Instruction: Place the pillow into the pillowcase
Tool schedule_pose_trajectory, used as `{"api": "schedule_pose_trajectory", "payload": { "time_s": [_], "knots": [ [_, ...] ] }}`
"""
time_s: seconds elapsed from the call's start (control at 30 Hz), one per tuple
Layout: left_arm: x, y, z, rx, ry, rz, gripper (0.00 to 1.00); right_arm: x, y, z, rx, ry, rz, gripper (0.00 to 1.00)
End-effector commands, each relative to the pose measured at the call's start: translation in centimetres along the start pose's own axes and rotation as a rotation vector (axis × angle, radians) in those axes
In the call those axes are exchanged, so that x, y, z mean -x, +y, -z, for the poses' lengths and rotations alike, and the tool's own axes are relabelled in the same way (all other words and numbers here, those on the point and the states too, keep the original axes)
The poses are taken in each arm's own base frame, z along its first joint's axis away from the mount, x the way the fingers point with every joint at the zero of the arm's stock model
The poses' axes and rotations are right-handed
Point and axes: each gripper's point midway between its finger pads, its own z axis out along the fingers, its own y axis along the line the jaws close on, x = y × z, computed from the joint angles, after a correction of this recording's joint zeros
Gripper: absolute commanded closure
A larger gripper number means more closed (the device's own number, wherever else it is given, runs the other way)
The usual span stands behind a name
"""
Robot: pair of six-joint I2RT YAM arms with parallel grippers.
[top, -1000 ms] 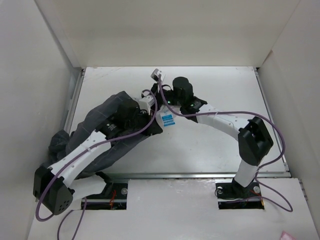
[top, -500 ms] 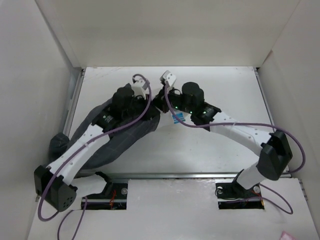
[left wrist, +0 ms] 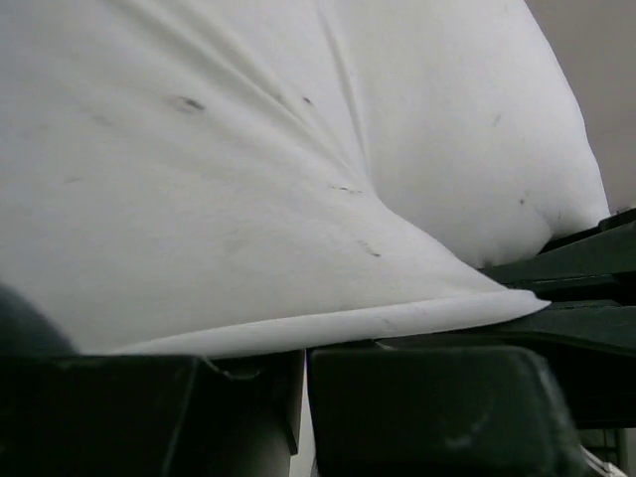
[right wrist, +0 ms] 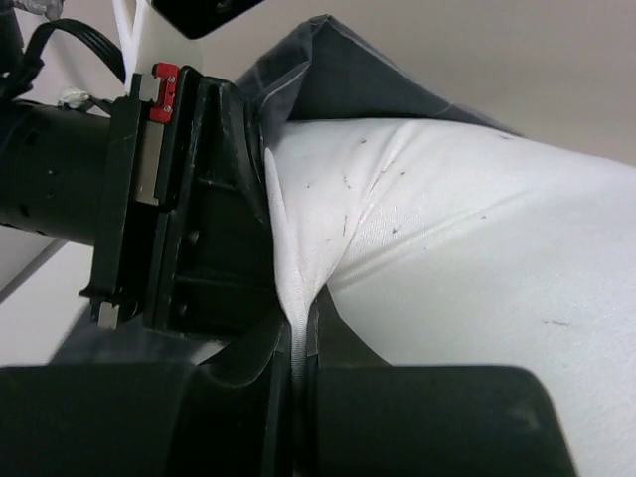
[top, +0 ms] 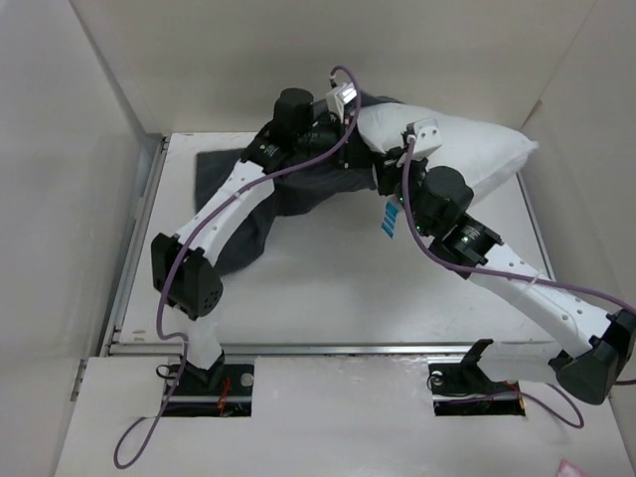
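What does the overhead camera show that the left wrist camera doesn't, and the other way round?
Only overhead: the left arm, the table, the dark pillowcase and a blue tag.
Only left wrist: a close look at the left gripper shut on the edge of the pillow, with faint dark specks on the fabric.
Both: the white pillow itself and the right gripper.

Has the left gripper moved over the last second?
Yes. The left gripper has swung from the middle of the table out to its far edge, close to the back wall.
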Motion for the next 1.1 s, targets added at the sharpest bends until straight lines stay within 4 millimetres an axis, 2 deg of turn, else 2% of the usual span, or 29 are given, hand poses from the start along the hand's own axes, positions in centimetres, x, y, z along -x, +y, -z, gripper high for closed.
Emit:
{"api": "schedule_pose_trajectory", "payload": {
  "time_s": [0.0, 0.03, 0.1, 0.13, 0.17, 0.2, 0.23, 0.27, 0.33, 0.37, 0.4, 0.47, 0.5, 0.53, 0.57, 0.6, 0.63, 0.73, 0.8, 0.87, 0.9, 0.93, 0.97, 1.0, 1.03, 1.07],
  "knots": [
    [10.5, -4.9, 2.2, -0.129, -0.268, -0.291, 1.0, 3.1, 3.7, 2.7, 0.143, -0.058, -0.11, 1.0],
    [10.2, -5.6, 1.9, -0.148, -0.247, -0.301, 1.0, 2.8, 3.2, 2.2, 0.116, -0.042, -0.113, 1.0],
    [8.4, -5.8, 1.3, -0.134, -0.206, -0.292, 1.0, 2.2, 2.4, 1.5, 0.049, -0.014, -0.111, 1.0],
    [6.0, -3.8, 0.6, -0.085, -0.163, -0.28, 1.0, 0.7, 2.2, 0.5, 0.018, 0.021, -0.095, 1.0],
    [5.1, -4.8, 1.4, -0.044, -0.165, -0.296, 1.0, -0.4, 1.9, 0.0, -0.017, 0.053, -0.103, 1.0],
    [4.1, -4.3, 1.6, -0.001, -0.166, -0.306, 1.0, -0.9, 0.2, -0.7, -0.1, 0.057, -0.106, 1.0],
    [3.1, -3.8, 2.0, 0.049, -0.169, -0.3, 1.0, -2.0, -0.4, -1.3, -0.135, 0.083, -0.103, 1.0],
    [0.5, -3.0, 2.9, 0.095, -0.156, -0.275, 1.0, -4.2, -0.8, -2.4, -0.175, 0.133, -0.138, 1.0],
    [-2.4, -1.5, 3.8, 0.162, -0.133, -0.239, 1.0, -6.3, -1.8, -3.8, -0.183, 0.182, -0.179, 1.0],
    [-6.2, 0.8, 3.9, 0.203, -0.07, -0.175, 1.0, -8.7, -1.7, -4.8, -0.181, 0.23, -0.192, 1.0],
    [-6.7, 0.2, 4.8, 0.205, -0.096, -0.133, 1.0, -9.8, -1.4, -5.3, -0.176, 0.253, -0.242, 1.0],
    [-9.2, 0.5, 5.0, 0.18, -0.07, -0.086, 1.0, -13.0, 0.1, -6.0, -0.123, 0.327, -0.269, 1.0],
    [-10.9, 1.1, 5.2, 0.193, -0.046, -0.049, 1.0, -15.9, 0.7, -6.8, -0.124, 0.379, -0.303, 1.0],
    [-12.1, 1.1, 5.0, 0.193, -0.017, -0.021, 1.0, -17.1, 1.3, -7.4, -0.107, 0.391, -0.32, 1.0],
    [-12.7, 1.0, 5.2, 0.201, -0.01, -0.019, 1.0, -18.5, 1.4, -7.8, -0.119, 0.416, -0.335, 1.0],
    [-13.5, 1.2, 5.5, 0.225, -0.005, -0.004, 1.0, -21.4, 1.7, -8.0, -0.133, 0.482, -0.349, 1.0],
    [-14.3, 1.2, 5.4, 0.222, 0.012, 0.001, 1.0, -22.6, 1.6, -8.1, -0.14, 0.504, -0.343, 1.0],
    [-14.7, 1.4, 5.7, 0.241, 0.014, 0.017, 1.0, -23.9, 2.4, -8.6, -0.123, 0.53, -0.374, 1.0],
    [-15.3, 2.1, 5.9, 0.278, 0.031, 0.035, 1.0, -24.0, 3.1, -8.6, -0.091, 0.531, -0.397, 1.0],
    [-15.3, 1.6, 6.5, 0.279, 0.033, 0.036, 1.0, -23.0, 3.8, -9.0, -0.055, 0.481, -0.445, 0.94],
    [-15.0, 1.5, 6.7, 0.282, 0.021, 0.019, 1.0, -22.4, 4.7, -8.9, 0.021, 0.474, -0.472, 0.94],
    [-14.8, 1.1, 6.9, 0.277, 0.011, 0.013, 1.0, -23.1, 4.9, -8.5, 0.05, 0.484, -0.498, 0.88],
    [-14.6, 1.0, 7.3, 0.284, -0.002, 0.007, 0.97, -23.0, 5.6, -8.4, 0.09, 0.479, -0.521, 0.85],
    [-14.8, 1.5, 7.5, 0.315, 0.001, 0.014, 0.87, -22.0, 6.5, -8.7, 0.146, 0.439, -0.537, 0.83],
    [-14.8, 1.7, 7.8, 0.338, -0.003, 0.016, 0.7, -22.0, 7.4, -8.3, 0.201, 0.451, -0.546, 0.79],
    [-14.4, 1.8, 8.0, 0.36, -0.009, 0.017, 0.48, -21.7, 7.6, -8.4, 0.232, 0.438, -0.523, 0.76]
  ]
}}
